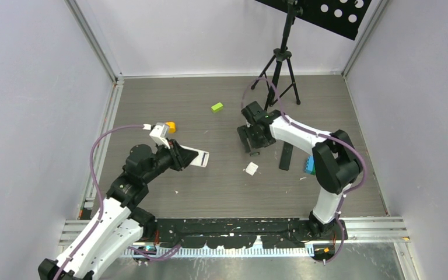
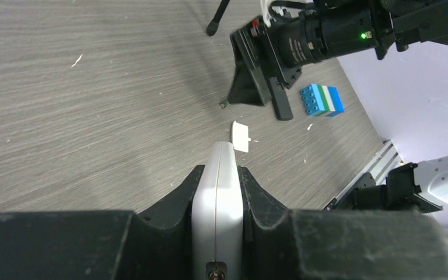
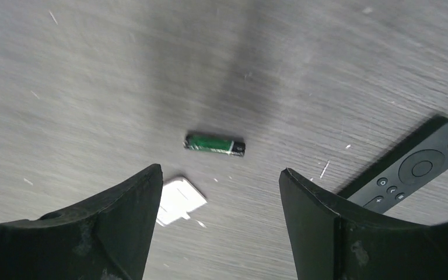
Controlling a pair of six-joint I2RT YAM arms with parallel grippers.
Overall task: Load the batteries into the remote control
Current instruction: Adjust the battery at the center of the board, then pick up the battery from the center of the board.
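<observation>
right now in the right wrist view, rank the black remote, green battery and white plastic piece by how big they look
1. black remote: largest, even partly hidden.
2-3. green battery and white plastic piece: look alike. The piece is partly hidden, so I won't rank them.

White remote (image 2: 217, 204): both sides hidden by fingers of left gripper (image 2: 217, 175), near end cut by bottom edge, button face out of sight.
Black remote (image 3: 418, 172): far end past right edge, lower corner behind finger of right gripper (image 3: 219, 172).
White cover (image 3: 179, 199): about half hidden behind other finger.
Green battery (image 3: 215, 144): label blurred, unreadable; too small to make out in top view.
Brick stack (image 1: 309, 165): partly behind right arm.
Orange object (image 1: 171, 126): part hidden by wrist camera, kind unclear.
</observation>
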